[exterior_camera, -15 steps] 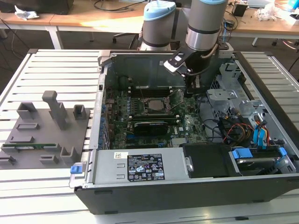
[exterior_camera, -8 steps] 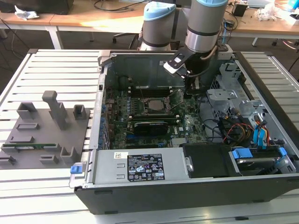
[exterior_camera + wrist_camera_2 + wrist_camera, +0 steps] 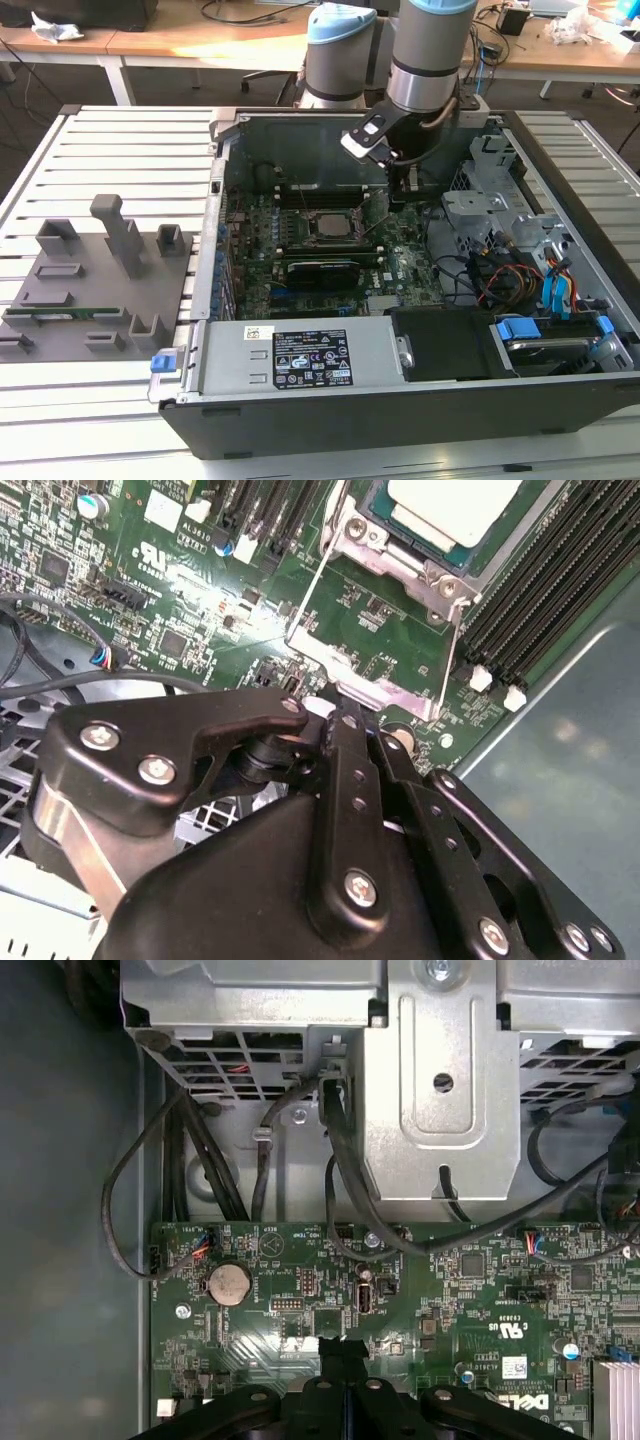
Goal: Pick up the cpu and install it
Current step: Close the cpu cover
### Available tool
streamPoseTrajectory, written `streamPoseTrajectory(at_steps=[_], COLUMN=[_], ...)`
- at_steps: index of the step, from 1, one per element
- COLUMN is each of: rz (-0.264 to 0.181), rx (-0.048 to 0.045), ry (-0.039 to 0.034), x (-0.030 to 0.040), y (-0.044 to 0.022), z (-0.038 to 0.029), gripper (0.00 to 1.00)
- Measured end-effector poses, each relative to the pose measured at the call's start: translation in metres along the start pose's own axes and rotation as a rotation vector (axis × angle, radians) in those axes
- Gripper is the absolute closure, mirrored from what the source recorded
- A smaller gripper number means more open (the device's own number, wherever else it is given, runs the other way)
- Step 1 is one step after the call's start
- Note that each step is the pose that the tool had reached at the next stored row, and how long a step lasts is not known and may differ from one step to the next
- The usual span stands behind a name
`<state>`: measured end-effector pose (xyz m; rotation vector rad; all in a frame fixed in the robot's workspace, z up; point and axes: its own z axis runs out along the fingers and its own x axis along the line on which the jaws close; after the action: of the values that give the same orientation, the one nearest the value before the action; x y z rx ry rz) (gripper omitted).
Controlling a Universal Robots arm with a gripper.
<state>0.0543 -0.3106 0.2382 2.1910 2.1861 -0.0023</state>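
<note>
As the cpu (image 3: 450, 505) sits in its socket and your gripper (image 3: 338, 712) looks closed, empty, at the raised load plate (image 3: 375, 675), push its edge squarely, slowly; avoid the board (image 3: 200, 590).

Bright even light, with white glare on the motherboard (image 3: 230, 610)

Matt silver cpu (image 3: 450, 505) (metal lid), glossy green motherboard (image 3: 380, 630).
</note>
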Motion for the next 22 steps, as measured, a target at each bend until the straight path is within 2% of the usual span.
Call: streamPoseTrajectory(at_steps=[3, 6, 7, 8, 9, 10, 14, 17, 22], rz=[0.000, 0.000, 0.000, 0.000, 0.001, 0.001, 0.001, 0.001, 0.001], rx=[0.0000, 0.0000, -0.0047, -0.0127, -0.0181, -0.0216, -0.0238, -0.0251, -0.0250], ry=[-0.0001, 0.0008, 0.0010, 0.0009, 0.0012, 0.0010, 0.0010, 0.0009, 0.0008], x=[0.0000, 0.0000, 0.0000, -0.0001, -0.0001, -0.0001, -0.0002, -0.0002, -0.0003], y=[0.0000, -0.0034, -0.0180, -0.0359, -0.0503, -0.0611, -0.0699, -0.0816, -0.0864], z=[0.0000, -0.0001, -0.0006, -0.0012, -0.0015, -0.0019, -0.0022, -0.0024, -0.0019], gripper=[0.89, 0.89, 0.89, 0.89, 0.89, 0.89, 0.89, 0.89, 0.89])
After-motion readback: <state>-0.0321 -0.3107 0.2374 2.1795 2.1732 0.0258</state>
